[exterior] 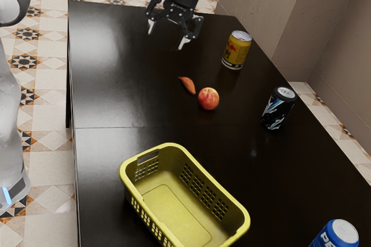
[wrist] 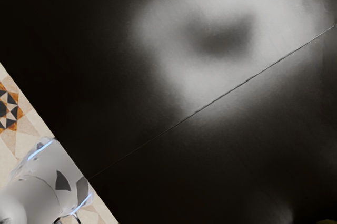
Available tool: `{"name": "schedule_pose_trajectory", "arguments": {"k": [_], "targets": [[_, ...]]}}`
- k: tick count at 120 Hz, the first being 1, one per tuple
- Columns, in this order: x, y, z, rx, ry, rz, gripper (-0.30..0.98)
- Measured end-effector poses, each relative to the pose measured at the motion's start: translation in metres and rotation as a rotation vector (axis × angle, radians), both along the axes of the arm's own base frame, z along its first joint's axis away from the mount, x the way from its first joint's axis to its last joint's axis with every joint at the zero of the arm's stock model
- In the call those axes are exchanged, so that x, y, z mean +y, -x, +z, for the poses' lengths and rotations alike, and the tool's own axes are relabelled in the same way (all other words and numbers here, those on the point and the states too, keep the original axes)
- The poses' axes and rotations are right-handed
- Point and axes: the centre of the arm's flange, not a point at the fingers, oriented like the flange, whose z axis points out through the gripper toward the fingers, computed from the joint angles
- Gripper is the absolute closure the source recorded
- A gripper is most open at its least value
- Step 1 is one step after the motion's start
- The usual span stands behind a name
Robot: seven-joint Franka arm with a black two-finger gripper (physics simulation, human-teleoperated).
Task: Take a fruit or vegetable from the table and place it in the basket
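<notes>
Blue-sided with a pale metal lid, a soda can [exterior: 336,236] stands nearest the exterior camera, and close by sits the yellow basket [exterior: 174,215] that is meant to be filled. As far as I can see, the job has hardly begun: the basket holds nothing, and both candidates lie on the counter [exterior: 124,96]. One is an apple [exterior: 208,99], round and smooth, red mottled with yellow; just beside it lies a slim, tapering orange-red piece [exterior: 187,85] (a sweet potato, at a guess, though I wouldn't swear to it). Above the far part of the counter hangs the gripper [exterior: 167,34], its two fingers spread well apart with nothing between them. The reach, the grasp, the carry and the release are all left to do, and the apple's roundness could let it roll if nudged off-centre. The basket looks like moulded plastic, with rounded corners, a thick lip and rows of small square holes. Beneath everything, the counter is dark and glossy, catching a milky sheen and crossed by a thin straight seam [wrist: 210,105].
</notes>
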Motion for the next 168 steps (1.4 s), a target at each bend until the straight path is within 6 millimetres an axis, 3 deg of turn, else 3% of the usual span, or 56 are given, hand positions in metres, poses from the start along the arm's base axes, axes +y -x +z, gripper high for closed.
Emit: {"name": "schedule_pose_trajectory", "arguments": {"k": [12, 30, 36, 53, 59, 78, 86, 119, 153, 168], "targets": [[0.006, -0.021, 0.003, -0.097, -0.027, 0.231, 0.00], [0.038, -0.037, 0.003, -0.159, -0.045, 0.556, 0.00], [0.068, -0.042, -0.007, -0.150, -0.056, 0.678, 0.00], [0.186, -0.064, -0.048, -0.114, -0.086, 0.999, 0.00], [0.208, -0.072, -0.060, -0.113, -0.087, 1.052, 0.00], [0.173, -0.095, -0.130, -0.103, -0.063, 1.037, 0.00], [0.166, -0.097, -0.146, -0.127, -0.054, 1.032, 0.00], [0.186, -0.107, -0.173, -0.190, 0.021, 1.076, 0.00], [0.187, -0.104, -0.211, -0.162, 0.047, 1.001, 0.00], [0.196, -0.093, -0.207, -0.176, 0.071, 0.984, 0.00]]}}
